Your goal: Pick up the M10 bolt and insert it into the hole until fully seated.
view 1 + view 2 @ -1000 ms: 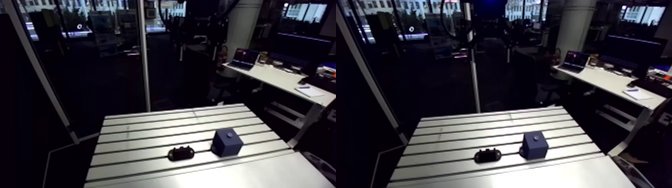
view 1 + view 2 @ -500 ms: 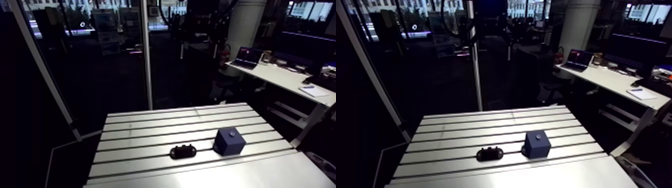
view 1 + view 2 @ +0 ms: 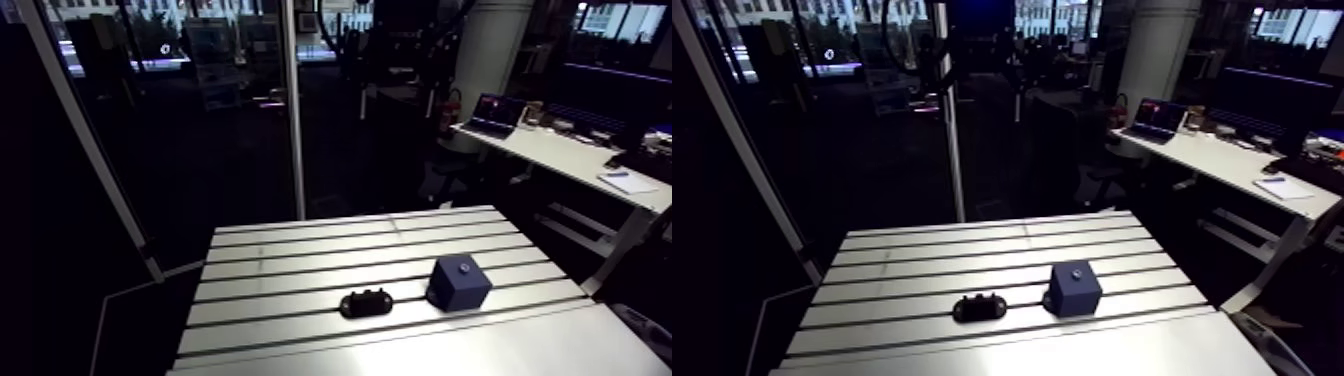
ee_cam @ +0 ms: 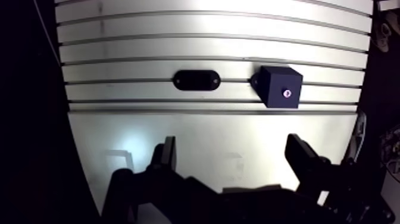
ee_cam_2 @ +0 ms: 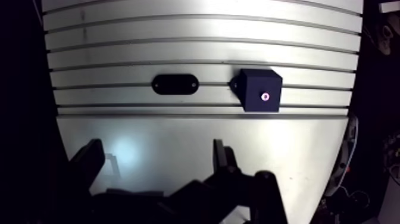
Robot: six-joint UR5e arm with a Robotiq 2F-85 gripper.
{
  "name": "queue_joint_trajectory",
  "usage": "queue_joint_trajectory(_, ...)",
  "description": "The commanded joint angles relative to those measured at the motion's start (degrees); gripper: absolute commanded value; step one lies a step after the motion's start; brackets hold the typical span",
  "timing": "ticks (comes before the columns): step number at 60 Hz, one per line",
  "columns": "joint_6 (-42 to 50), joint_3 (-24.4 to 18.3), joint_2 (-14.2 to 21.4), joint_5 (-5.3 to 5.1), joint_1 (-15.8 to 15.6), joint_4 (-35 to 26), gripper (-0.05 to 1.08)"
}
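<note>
2 pincer [image 4: 232,140] fingers [image 4: 166,156] apart, in wrist view and at top of arm view.

Pincer [image 4: 231,143]: shown in the wrist view and, dimly, at the top of the arm view; spread wide, jaws well apart, gripping nothing.
Fingers [image 4: 166,156]: two, dark, rising from the lower edge of the frame; one left of centre, the other toward the lower right; tips about level, leaning slightly toward each other.
Pincer body [image 4: 238,205]: dark bulk along the bottom of the frame, joining both finger bases; detail lost in shadow.
Height: held above the bench [image 4: 196,128], tips touching nothing, pointed down at its plain near strip.
Arm and wrist: too dark near the upper edge of the arm view to make out.
</note>
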State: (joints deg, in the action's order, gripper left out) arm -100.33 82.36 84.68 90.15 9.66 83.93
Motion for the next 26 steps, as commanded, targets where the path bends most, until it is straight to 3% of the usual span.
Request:
queue_joint_trajectory(1,0.0,-0.1,-0.1,-0.11,-0.1,0.1,0.01)
queue_joint_trajectory(26,-0.1,0.0,-0.2,-0.29,-0.2,0.4,0.01)
